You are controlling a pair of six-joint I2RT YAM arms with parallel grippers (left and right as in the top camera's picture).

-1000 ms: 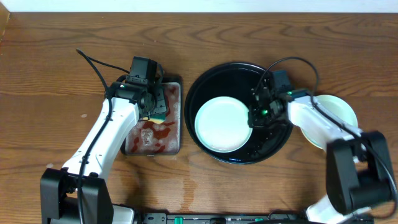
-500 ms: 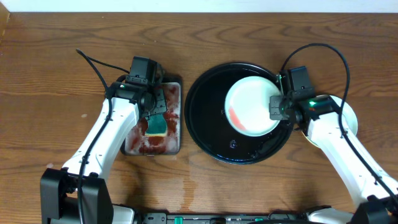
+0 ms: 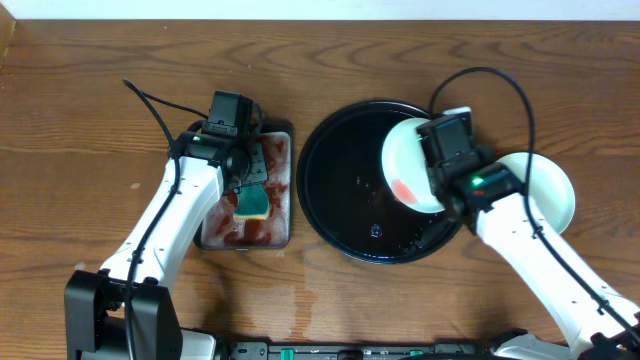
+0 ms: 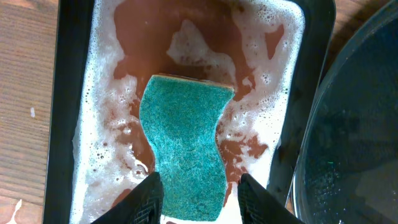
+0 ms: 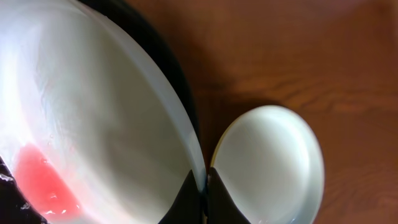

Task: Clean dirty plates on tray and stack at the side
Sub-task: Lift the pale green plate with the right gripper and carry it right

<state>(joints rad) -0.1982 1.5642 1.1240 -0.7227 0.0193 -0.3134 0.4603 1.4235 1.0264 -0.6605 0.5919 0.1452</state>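
Clenching on the rim of one dirty plate (image 5: 93, 124), your right jaws are holding it tilted, with both dark fingertips (image 5: 219, 202) closing on its edge at the bottom of the right wrist view. A red smear (image 5: 43, 180) is showing low on the plate's pale face. You are holding that plate over the right-hand part of the black tray (image 3: 335, 190), whose rim is peeking out just behind the plate's edge. Whether the plate is touching the tray, you cannot tell. Just beyond the jaws, a second pale plate (image 5: 267, 162) is lying flat on the wooden surface (image 3: 80, 120), beside the black tray's right rim, and its face is looking clean.

On your other side, your left jaws are standing released. Their fingers (image 4: 148, 199) are hovering above the near end of a green sponge (image 4: 186, 143), with a gap showing between it and the right-hand finger. The sponge is lying flat in the small rectangular tray (image 4: 68, 93), soaking in foamy, red-brown water. That small tray is sitting just left of the black tray, their rims close together. Droplets (image 3: 375, 230) are glistening on the black tray's wet floor.
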